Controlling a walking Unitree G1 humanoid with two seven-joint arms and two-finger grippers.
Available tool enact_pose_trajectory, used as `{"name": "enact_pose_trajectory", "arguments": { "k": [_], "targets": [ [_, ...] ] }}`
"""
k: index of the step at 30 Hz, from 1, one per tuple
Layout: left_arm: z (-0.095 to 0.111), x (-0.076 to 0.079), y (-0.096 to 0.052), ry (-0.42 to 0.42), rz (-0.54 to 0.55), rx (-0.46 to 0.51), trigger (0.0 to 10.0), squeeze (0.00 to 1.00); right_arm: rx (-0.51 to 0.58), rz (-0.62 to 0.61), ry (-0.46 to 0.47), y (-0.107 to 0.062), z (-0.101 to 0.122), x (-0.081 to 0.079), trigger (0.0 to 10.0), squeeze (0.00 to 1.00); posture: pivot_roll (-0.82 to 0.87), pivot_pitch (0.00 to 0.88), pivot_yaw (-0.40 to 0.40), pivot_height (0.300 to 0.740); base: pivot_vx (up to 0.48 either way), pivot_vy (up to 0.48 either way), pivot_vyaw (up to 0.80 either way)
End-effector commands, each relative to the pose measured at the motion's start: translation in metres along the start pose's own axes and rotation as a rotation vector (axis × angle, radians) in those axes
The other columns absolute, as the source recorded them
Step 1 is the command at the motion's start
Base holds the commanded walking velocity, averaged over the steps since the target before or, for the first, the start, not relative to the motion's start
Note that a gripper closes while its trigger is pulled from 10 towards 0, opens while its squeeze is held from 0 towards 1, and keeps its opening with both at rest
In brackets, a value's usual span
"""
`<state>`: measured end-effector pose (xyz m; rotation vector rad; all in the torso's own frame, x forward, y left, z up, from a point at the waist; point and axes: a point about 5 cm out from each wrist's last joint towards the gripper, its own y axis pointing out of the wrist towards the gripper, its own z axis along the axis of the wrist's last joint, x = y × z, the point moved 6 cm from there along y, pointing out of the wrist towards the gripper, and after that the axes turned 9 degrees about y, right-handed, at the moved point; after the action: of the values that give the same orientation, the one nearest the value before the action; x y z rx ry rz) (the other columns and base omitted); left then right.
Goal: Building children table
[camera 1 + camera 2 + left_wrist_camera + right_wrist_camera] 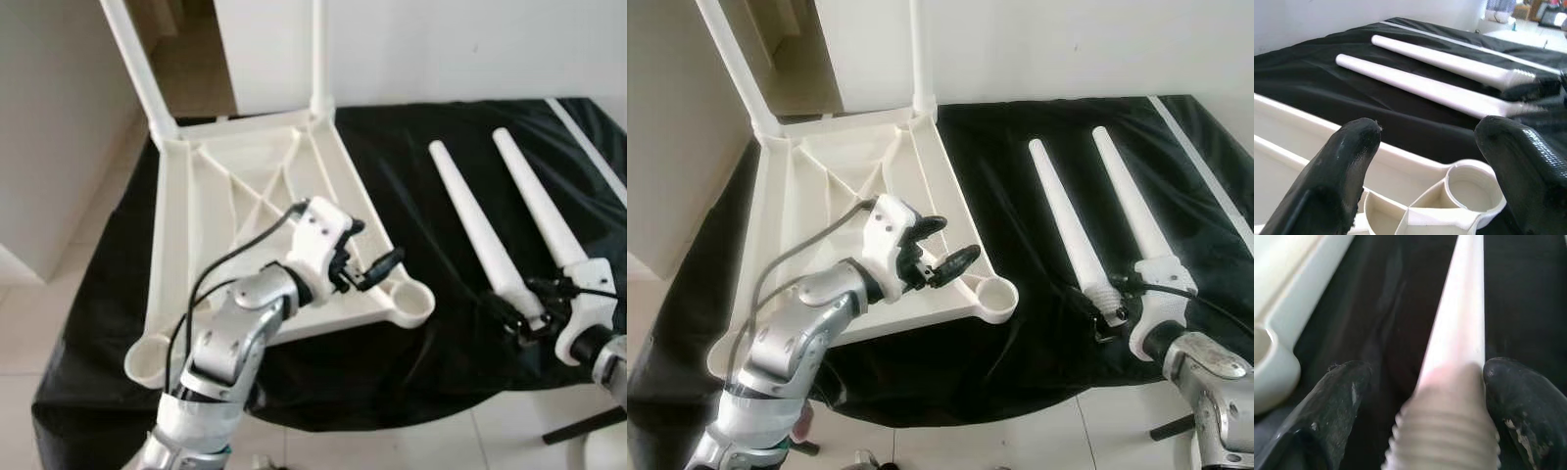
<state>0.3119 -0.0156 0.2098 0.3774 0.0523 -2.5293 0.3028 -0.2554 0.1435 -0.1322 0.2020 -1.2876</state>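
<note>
A white plastic table (174,245) lies upside down on a black cloth (411,196). Two legs (137,64) stand up from its far corners. The near right corner socket (415,304) is empty, and so is the near left socket (147,357). My left gripper (377,250) hovers open over the table's near right edge, just short of that socket (1469,188). Two loose white legs (470,220) (534,201) lie side by side on the cloth to the right. My right gripper (1107,304) is open, its fingers (1347,382) straddling the threaded end (1449,431) of the nearer loose leg.
A thin white strip (588,142) runs along the cloth's right side. The cloth's front edge hangs over a tiled floor (392,446). A beige wall (49,127) stands to the left, and a dark bar (583,426) sits on the floor at the lower right.
</note>
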Motion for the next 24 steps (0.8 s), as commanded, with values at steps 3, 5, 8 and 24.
{"name": "enact_pose_trajectory", "arguments": {
  "k": [3, 5, 8, 24],
  "targets": [
    [0.002, 0.015, 0.0, 0.033, -0.102, 0.019, 10.0, 0.0, 0.037, 0.026, 0.004, 0.003, 0.013, -0.007, 10.0, 0.0, -0.07, 0.075, 0.034, 0.74, 0.0, 0.0, 0.0],
    [0.002, 0.018, -0.001, 0.044, -0.122, 0.02, 10.0, 0.0, 0.066, 0.023, 0.024, 0.005, 0.02, -0.006, 10.0, 0.0, -0.07, 0.066, 0.038, 0.74, 0.0, 0.0, 0.0],
    [0.001, 0.026, -0.003, 0.062, -0.178, 0.024, 10.0, 0.0, 0.107, 0.015, 0.049, 0.009, 0.032, -0.005, 10.0, 0.0, -0.07, 0.06, 0.039, 0.74, 0.0, 0.0, 0.0],
    [-0.012, 0.063, -0.012, 0.014, -0.404, -0.045, 10.0, 0.0, 0.099, -0.303, 0.217, 0.071, 0.049, 0.017, 10.0, 0.0, -0.07, 0.051, 0.039, 0.74, 0.0, 0.0, 0.0]
  ]
}}
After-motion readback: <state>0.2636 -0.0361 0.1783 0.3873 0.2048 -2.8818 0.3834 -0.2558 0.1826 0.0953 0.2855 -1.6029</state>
